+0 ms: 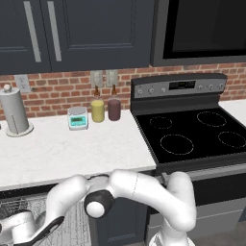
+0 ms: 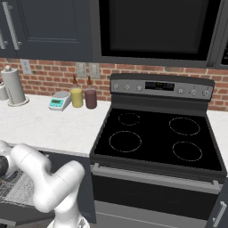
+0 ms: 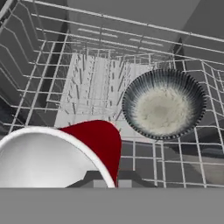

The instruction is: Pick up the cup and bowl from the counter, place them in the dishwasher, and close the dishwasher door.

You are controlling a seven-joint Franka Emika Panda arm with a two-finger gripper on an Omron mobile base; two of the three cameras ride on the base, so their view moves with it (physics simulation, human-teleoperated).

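The red cup [image 3: 98,140], white inside, fills the lower left of the hand view, close to the camera. Its wall runs down between my two dark fingertips. My gripper [image 3: 113,178] is shut on the cup's wall and holds it over the dishwasher's wire rack [image 3: 87,87]. The grey bowl [image 3: 162,109] sits upright in that rack, to the right of the cup and apart from it. In both base views my arm reaches down past the counter [image 1: 72,149] edge to the pulled-out rack [image 1: 72,221] [image 2: 18,189]. The dishwasher door is folded down open beneath the rack.
On the counter stand a paper towel holder [image 1: 14,113], a teal-faced scale [image 1: 78,118], a yellow jar [image 1: 98,110] and a maroon jar [image 1: 114,109]. The black stovetop [image 1: 192,134] lies to the right. Upright rack tines [image 3: 94,76] rise beyond the cup.
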